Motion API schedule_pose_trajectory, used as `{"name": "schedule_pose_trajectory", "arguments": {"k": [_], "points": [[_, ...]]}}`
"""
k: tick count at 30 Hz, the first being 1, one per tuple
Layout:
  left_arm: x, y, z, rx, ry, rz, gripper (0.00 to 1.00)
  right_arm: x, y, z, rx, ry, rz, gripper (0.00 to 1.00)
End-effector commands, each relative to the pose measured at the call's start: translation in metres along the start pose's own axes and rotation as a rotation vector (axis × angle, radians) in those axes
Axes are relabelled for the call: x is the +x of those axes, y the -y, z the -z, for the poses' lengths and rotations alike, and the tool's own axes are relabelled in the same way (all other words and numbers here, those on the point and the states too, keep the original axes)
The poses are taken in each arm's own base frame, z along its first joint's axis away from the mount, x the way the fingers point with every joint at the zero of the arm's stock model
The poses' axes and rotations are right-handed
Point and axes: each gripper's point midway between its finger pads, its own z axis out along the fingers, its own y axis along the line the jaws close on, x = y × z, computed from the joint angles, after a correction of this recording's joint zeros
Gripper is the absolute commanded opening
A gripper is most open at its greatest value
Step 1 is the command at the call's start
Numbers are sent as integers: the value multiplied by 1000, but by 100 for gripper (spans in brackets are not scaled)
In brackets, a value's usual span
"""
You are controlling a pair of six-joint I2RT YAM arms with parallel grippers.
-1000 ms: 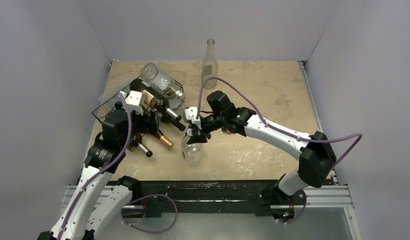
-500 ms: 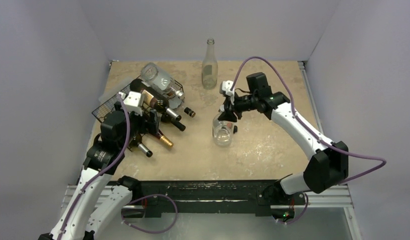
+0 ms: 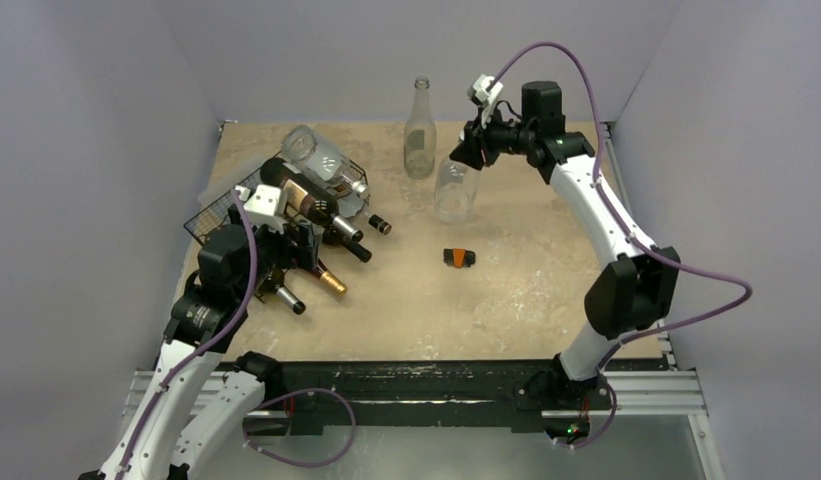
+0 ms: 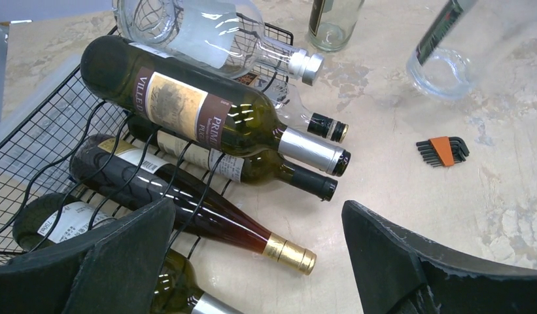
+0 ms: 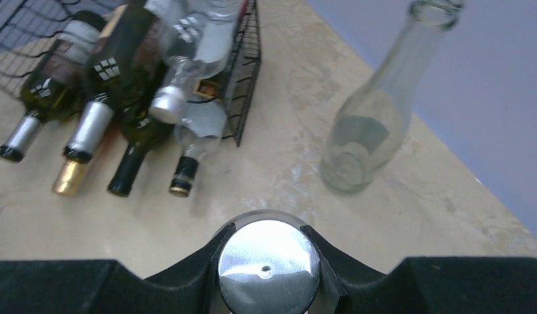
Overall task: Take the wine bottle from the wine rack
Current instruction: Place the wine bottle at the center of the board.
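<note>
left jaws: hanging spread wide by wine rack point(image 3: 208, 213), desk point(image 3: 526, 290) left edge | right jaws: gripping clear bottle point(image 3: 454, 190) by capped neck, far edge, beside upright empty bottle point(image 3: 419, 130)

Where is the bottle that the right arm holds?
Top view: the bottle is in the right tool near the table's far edge, right of the standing bottle.
</note>
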Motion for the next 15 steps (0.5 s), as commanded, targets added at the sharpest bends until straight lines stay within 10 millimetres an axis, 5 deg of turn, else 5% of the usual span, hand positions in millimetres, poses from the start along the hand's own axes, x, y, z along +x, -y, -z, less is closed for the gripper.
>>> {"name": "schedule_pose_trajectory", "arguments": {"k": [1,6,15], "points": [[-14,4,-1,22,57,2,100,-80,69,9,228,193,54,0],[-14,4,-1,26,55,1,100,-78,122,-13,365,204,-15,0],[-14,7,-2,43,52,4,100,-66,181,-39,535,255,-87,0]]}}
